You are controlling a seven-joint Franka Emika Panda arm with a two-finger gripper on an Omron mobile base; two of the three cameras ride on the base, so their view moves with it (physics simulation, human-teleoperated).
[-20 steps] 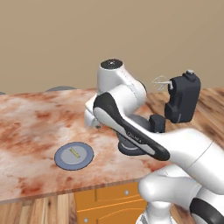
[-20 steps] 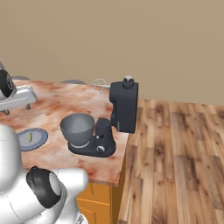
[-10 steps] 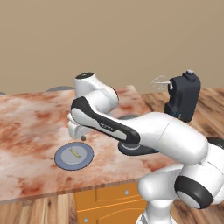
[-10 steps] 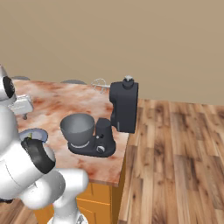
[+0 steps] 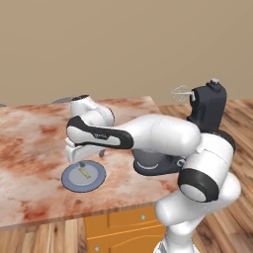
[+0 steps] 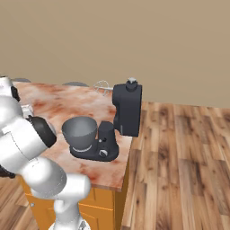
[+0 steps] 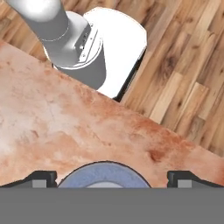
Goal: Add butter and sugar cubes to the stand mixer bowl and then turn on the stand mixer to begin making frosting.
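So the arm has swung a long way over in the last second: it was up near the middle of the counter, and now the gripper [image 5: 81, 159] hangs just above the plate [image 5: 96, 182] at the front left part of the counter [image 5: 29, 148]. The fingers are spread wide with nothing between them, and in the hand view the plate's rim [image 7: 105, 168] peeks up right between the two tips. To me that reads as lining up for the first pick, so the task is basically still at square one.

Nothing on the counter itself has moved. The butter [image 5: 85, 173] is lying on the plate, just under the gripper, not touched as far as I can tell.

Counting stuff:
- one plate
- one butter stick
- sugar cubes: can't make them out, too small or hidden behind the hand, so no count from me
- one mixer [image 6: 127, 110], head tilted back with the whisk [image 6: 102, 86] sticking up in the air
- one bowl [image 6: 80, 133] sitting on the mixer's base, looks empty in the right base view

Bowl and plate sit well apart, so whatever gets grabbed has a fair trip across the counter.
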